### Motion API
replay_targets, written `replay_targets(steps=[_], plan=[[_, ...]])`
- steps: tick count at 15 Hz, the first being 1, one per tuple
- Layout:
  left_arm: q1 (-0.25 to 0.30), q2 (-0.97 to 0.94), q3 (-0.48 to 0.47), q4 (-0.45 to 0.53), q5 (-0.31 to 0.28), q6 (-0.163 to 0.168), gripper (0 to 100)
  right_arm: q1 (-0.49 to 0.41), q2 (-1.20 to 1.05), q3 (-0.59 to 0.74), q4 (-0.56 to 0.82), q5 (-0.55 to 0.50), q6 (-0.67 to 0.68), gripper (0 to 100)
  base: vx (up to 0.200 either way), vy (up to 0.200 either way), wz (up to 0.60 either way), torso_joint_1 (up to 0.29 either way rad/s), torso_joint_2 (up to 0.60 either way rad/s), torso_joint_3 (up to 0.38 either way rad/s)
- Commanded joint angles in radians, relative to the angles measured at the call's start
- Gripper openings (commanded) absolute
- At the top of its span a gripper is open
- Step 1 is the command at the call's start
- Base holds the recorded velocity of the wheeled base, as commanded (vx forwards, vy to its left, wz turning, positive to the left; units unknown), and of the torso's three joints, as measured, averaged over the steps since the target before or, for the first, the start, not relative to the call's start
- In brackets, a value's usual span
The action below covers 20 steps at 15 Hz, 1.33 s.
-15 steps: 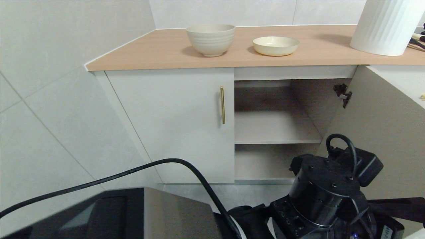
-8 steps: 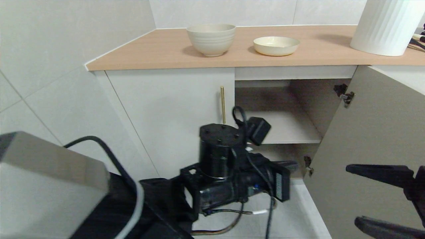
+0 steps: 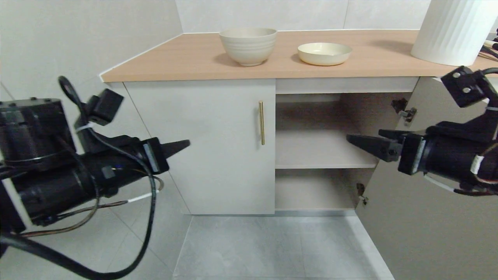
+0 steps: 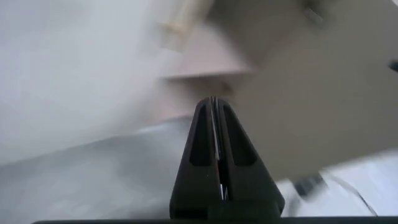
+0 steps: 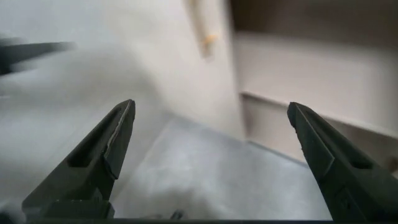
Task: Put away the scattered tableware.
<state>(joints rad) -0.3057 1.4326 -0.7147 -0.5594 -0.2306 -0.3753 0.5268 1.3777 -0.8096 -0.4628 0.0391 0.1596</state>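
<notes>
A ribbed beige bowl (image 3: 248,46) and a shallow cream dish (image 3: 325,53) stand side by side on the wooden countertop (image 3: 175,58). Below them the cabinet's right half stands open, with a bare shelf (image 3: 319,149) inside. My left gripper (image 3: 183,145) hovers at the left in front of the closed cabinet door, well below the bowl; its fingers (image 4: 213,99) are shut with nothing between them. My right gripper (image 3: 365,140) hangs by the open compartment's right edge at shelf height, open and empty, its fingers (image 5: 210,106) spread wide.
The closed left door carries a gold bar handle (image 3: 261,122). The open right door (image 3: 435,210) swings out toward me on the right. A tall white ribbed container (image 3: 453,29) stands at the counter's right end. Grey tiled floor (image 3: 272,245) lies below.
My left arm has swung from the centre out to the left and risen. My right gripper has come up from the lower right to the open compartment's edge.
</notes>
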Motion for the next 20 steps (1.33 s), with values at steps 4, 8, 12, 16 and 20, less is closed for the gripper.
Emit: replay_targets(steps=[4,8,12,16,20], plan=[[0.085,-0.164,-0.046,0.127,-0.001,0.058,100,-0.018,0.037,-0.060,0.134,-0.036,0.018,100,0.000,0.000,0.00,0.000,0.00,0.000],[0.071,-0.196,-0.062,0.101,-0.007,0.099,100,-0.016,-0.063,-0.046,0.227,-0.061,0.020,100,0.000,0.000,0.00,0.000,0.00,0.000],[-0.021,-0.228,-0.057,0.104,0.001,0.159,100,-0.014,-0.068,-0.046,0.239,-0.062,0.018,100,0.000,0.000,0.00,0.000,0.00,0.000],[-0.029,-0.221,-0.057,0.110,-0.001,0.159,100,-0.014,-0.075,-0.046,0.239,-0.062,0.017,100,0.050,0.000,0.00,-0.001,0.00,-0.001],[-0.033,-0.221,-0.058,0.141,-0.006,0.159,100,-0.005,-0.077,-0.046,0.239,-0.062,0.015,100,0.200,0.000,0.00,0.002,0.01,0.004]])
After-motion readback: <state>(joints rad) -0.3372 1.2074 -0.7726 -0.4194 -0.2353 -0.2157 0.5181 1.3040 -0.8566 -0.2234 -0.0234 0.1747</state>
